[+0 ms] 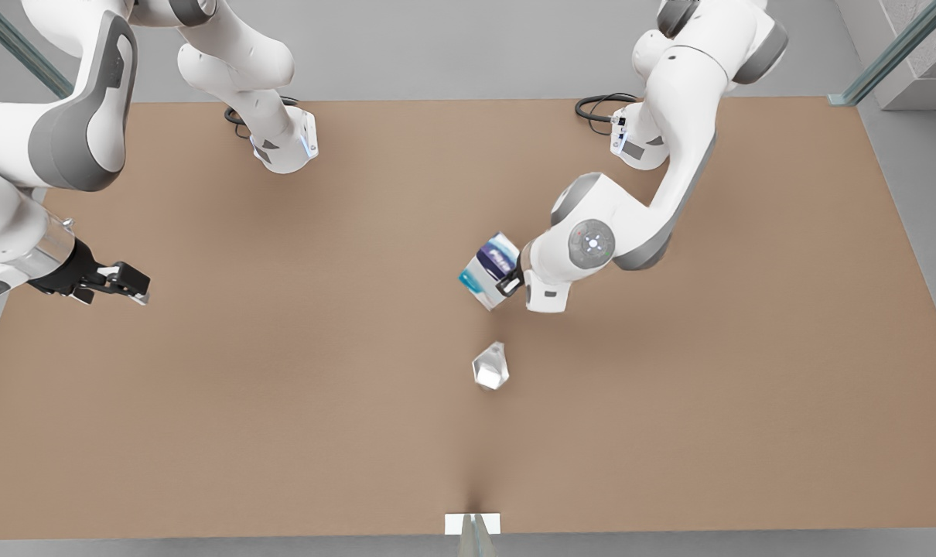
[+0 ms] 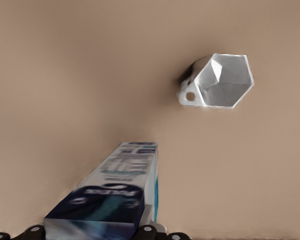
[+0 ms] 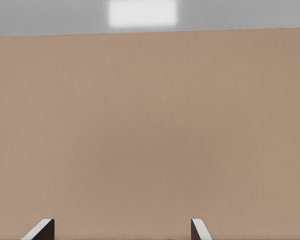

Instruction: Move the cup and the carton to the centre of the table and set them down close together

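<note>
- Right gripper hangs over the desk at the front view's left, fingers spread apart and empty; this arm waits.
- Carton sits near mid-desk, tilted, clamped in the left gripper.
- Cup stands on the desk just beside the carton.

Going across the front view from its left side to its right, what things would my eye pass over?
The right gripper, open, waiting over the table → the carton held in the left gripper. The cup stands below the carton at about the same position across, so its place in the order is unclear.
</note>
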Robot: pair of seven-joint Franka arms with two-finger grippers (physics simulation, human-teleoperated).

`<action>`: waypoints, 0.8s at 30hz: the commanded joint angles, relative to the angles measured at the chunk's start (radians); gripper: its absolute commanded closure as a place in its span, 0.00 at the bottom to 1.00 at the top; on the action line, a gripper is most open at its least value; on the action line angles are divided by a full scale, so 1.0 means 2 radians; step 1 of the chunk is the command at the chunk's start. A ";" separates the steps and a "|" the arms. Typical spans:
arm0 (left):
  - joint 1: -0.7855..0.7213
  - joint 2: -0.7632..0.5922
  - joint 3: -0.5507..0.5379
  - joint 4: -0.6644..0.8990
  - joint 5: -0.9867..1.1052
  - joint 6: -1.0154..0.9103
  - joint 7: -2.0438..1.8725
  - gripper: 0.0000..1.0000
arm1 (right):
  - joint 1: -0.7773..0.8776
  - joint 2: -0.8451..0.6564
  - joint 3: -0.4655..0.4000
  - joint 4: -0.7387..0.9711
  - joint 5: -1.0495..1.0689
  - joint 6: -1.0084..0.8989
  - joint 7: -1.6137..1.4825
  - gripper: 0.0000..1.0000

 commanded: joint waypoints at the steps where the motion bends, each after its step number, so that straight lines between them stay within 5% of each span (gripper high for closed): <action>1: -0.001 0.003 0.000 0.000 -0.003 0.005 -0.002 0.47 | 0.000 0.000 0.000 0.000 0.000 0.000 0.000 0.00; 7: -0.003 0.038 0.003 0.003 0.010 0.017 0.008 0.26 | 0.000 0.002 0.001 -0.001 0.000 0.001 0.000 0.00; 8: -0.004 0.042 0.004 0.004 0.009 0.019 0.009 0.19 | 0.000 0.002 0.000 -0.001 0.000 0.001 0.000 0.00; 9: -0.004 0.043 0.004 0.003 0.010 0.019 0.009 0.00 | 0.000 0.002 0.001 -0.001 0.000 0.001 0.000 0.00; 22: -0.003 0.039 0.006 0.033 0.049 0.010 0.005 0.00 | -0.002 0.002 0.000 -0.001 -0.001 0.001 -0.001 0.00; 24: 0.003 0.035 0.047 0.082 0.092 -0.054 0.165 0.00 | -0.002 0.003 0.000 -0.001 -0.001 0.002 -0.001 0.00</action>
